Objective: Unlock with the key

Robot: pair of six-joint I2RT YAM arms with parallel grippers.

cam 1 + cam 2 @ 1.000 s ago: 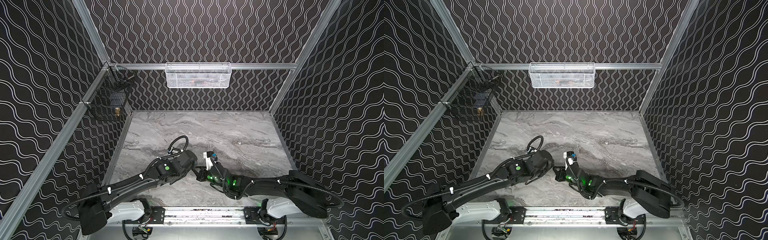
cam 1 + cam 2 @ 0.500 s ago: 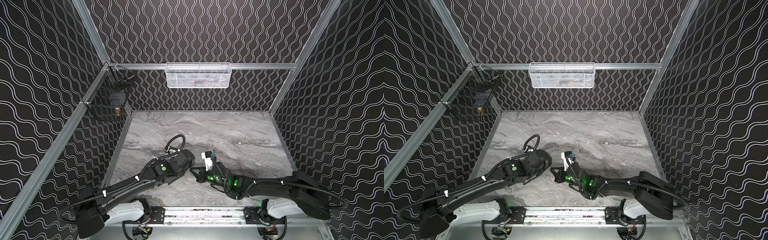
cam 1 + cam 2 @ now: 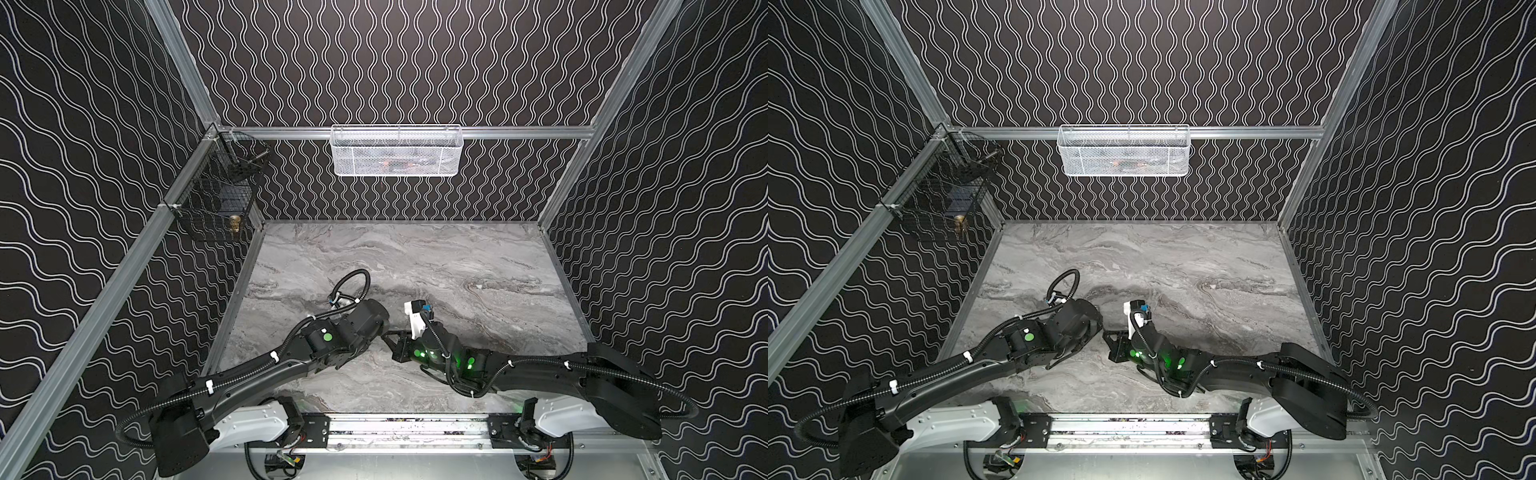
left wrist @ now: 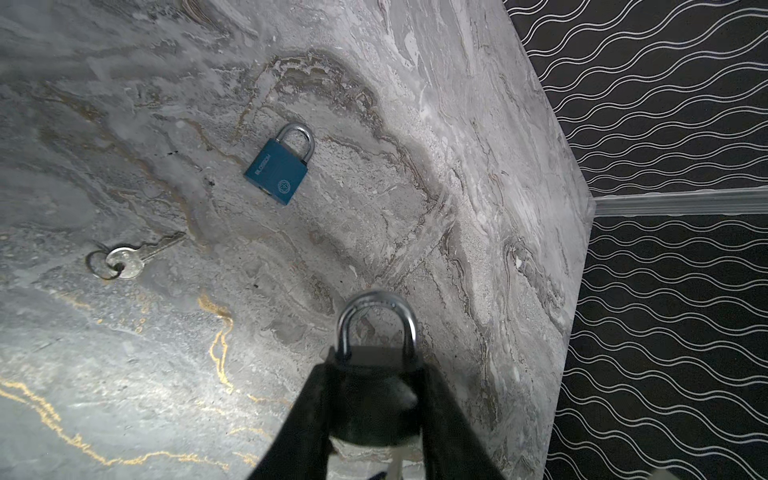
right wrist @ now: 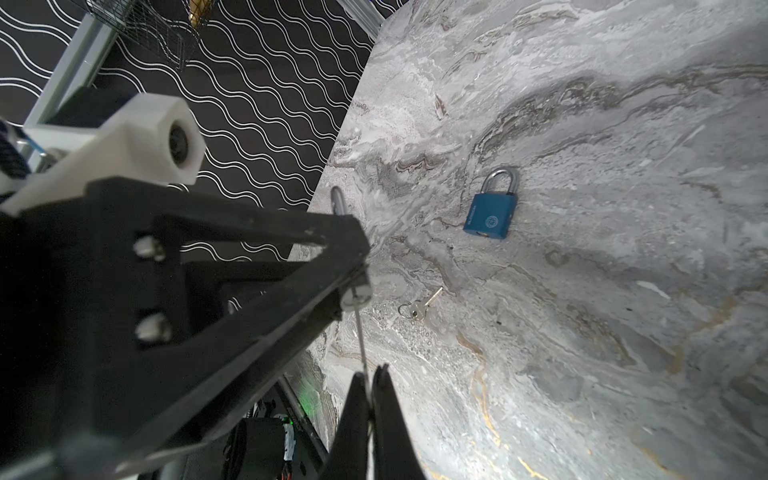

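Left hand (image 4: 374, 370): pinching a dark padlock (image 4: 376, 411).
Right hand (image 5: 370, 382): pressed together on a key (image 5: 360, 336), seemingly entering that padlock's base.
Table (image 4: 124, 374): blue padlock (image 4: 276, 170) and spare key (image 4: 133, 255), apart.

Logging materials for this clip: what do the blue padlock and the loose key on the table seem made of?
Blue padlock: body likely painted or anodised metal, matte blue with pale lettering; shackle polished steel, by its bright glints. Loose key: silvery bare metal, dull sheen.

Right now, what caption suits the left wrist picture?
Left pincer holding a dark padlock; blue padlock and ringed key lie on the marble table.
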